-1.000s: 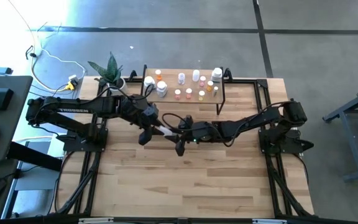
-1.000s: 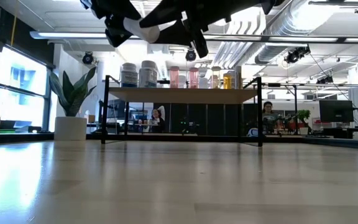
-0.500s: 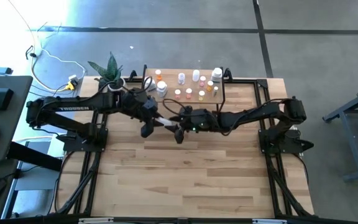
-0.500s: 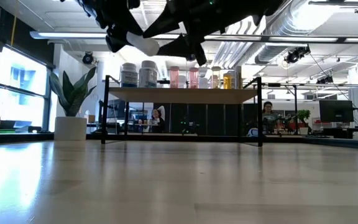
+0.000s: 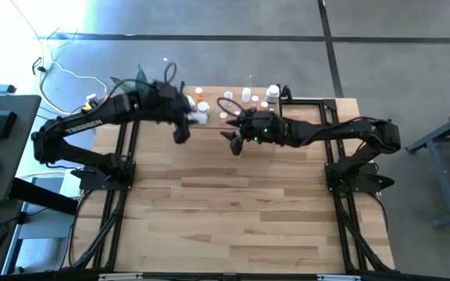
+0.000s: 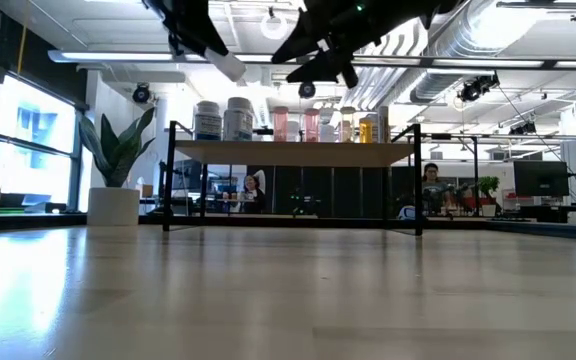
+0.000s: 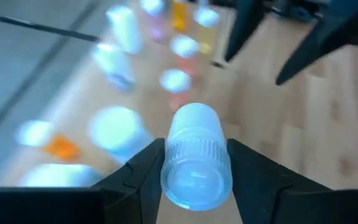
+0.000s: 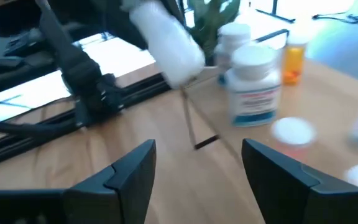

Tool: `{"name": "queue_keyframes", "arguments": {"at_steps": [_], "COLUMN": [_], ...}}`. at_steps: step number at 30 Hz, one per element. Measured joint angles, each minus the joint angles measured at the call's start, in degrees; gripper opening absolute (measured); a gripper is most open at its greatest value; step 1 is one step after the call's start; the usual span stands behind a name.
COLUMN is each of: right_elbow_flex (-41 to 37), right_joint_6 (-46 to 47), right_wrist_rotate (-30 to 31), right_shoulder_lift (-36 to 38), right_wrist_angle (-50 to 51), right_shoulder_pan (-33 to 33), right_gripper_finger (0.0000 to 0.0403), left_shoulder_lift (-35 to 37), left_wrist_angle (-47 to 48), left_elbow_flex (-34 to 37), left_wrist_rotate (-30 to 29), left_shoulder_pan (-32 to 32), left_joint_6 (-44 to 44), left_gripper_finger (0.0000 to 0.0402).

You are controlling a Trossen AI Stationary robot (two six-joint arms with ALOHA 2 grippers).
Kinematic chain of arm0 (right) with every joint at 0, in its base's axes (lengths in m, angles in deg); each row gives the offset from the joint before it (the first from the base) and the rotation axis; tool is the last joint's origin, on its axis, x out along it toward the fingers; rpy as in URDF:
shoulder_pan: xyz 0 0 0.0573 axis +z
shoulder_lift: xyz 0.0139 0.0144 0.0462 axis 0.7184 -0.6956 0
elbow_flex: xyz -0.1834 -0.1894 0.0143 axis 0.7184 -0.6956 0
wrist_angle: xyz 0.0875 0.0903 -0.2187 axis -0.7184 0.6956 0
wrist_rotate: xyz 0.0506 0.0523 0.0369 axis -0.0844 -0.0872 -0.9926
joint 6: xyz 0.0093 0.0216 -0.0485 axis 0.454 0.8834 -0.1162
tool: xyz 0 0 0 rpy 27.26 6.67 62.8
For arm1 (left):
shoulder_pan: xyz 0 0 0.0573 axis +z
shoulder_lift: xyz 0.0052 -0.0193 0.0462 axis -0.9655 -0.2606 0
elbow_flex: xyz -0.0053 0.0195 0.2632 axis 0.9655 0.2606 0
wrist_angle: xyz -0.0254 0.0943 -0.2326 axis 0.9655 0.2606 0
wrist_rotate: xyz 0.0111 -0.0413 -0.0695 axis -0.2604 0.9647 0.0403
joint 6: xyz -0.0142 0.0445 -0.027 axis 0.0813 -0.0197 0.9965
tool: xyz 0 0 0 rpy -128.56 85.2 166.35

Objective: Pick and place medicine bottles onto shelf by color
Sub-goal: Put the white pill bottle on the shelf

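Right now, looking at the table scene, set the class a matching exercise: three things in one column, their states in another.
Things:
1. left end effector
2. right end effector
3. shelf

States:
A. open, holding nothing
B. carrying rows of bottles
C. shut on a white bottle

Pairs: 1-C, 2-A, 3-B

Strong daylight is admitted from the upper left of the high view, where the grey concrete floor point(image 5: 69, 23) is washed out to near white. In the low view, glare is cast by the tall windows point(image 6: 28, 140) onto the pale planked wooden tabletop point(image 6: 68, 290), and the arms overhead are reduced to silhouettes. Heavy motion blur is seen in both wrist views: the small white-capped bottles on the shelf point(image 7: 114, 127) are smeared, while the white ribbed-cap bottle point(image 7: 196, 155) nearest the lens is rendered fairly sharp.
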Motion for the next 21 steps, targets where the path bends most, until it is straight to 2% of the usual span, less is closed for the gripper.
{"name": "queue_keyframes", "arguments": {"at_steps": [11, 21], "right_elbow_flex": [0.0, 0.0], "right_joint_6": [-2.5, -3.8], "right_wrist_rotate": [0.0, 0.0], "right_shoulder_lift": [1.5, 2.7], "right_wrist_angle": [3.4, 4.6], "right_shoulder_pan": [-5.1, -9.6], "right_gripper_finger": [0.0229, 0.0229], "left_shoulder_lift": [-1.6, -10.5], "left_wrist_angle": [-0.1, 2.1], "left_elbow_flex": [-14.1, -28.6], "left_wrist_rotate": [-5.5, -5.5], "left_shoulder_pan": [12.6, 20.3], "left_joint_6": [-7.3, -8.7], "left_gripper_finger": [0.0149, 0.0149]}}
